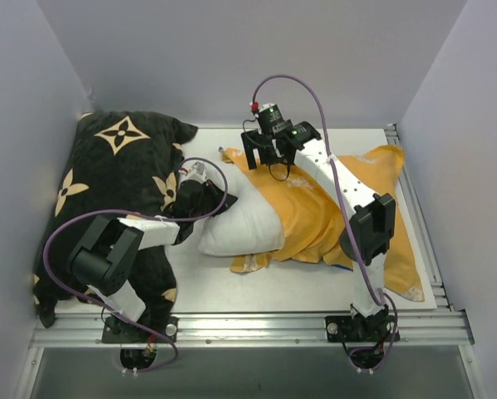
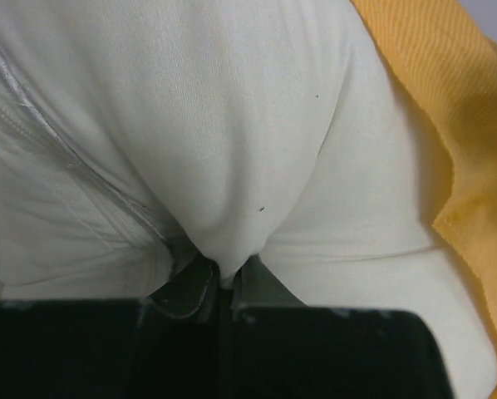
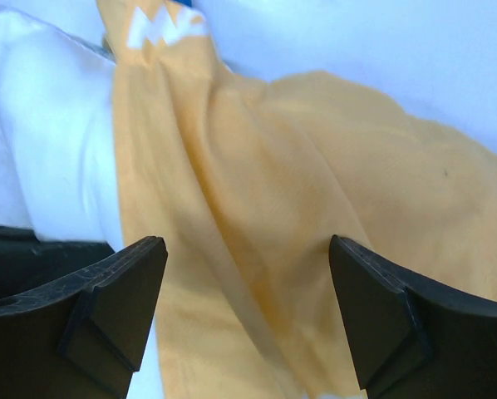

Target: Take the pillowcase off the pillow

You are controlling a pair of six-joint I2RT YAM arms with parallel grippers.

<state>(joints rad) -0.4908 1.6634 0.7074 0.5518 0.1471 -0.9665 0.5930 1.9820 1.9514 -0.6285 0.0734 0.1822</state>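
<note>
The white pillow (image 1: pixel 247 223) lies mid-table, its left half out of the orange-yellow pillowcase (image 1: pixel 319 218), which covers its right half and trails flat to the right. My left gripper (image 1: pixel 222 202) is shut on the pillow's left end; the left wrist view shows a fold of white pillow fabric (image 2: pixel 232 166) pinched between the jaws of this gripper (image 2: pixel 223 278), with the pillowcase's edge (image 2: pixel 469 133) at the right. My right gripper (image 1: pixel 269 162) is open just above the pillowcase's far edge. In the right wrist view this gripper (image 3: pixel 248 287) has orange fabric (image 3: pixel 265 208) below its spread jaws and the pillow (image 3: pixel 57 141) to the left.
A black cushion with tan flower marks (image 1: pixel 120 179) fills the left side, under my left arm. White walls close in the back and both sides. A metal rail (image 1: pixel 257 324) runs along the near edge. A white mat (image 1: pixel 223 287) lies under the pillow.
</note>
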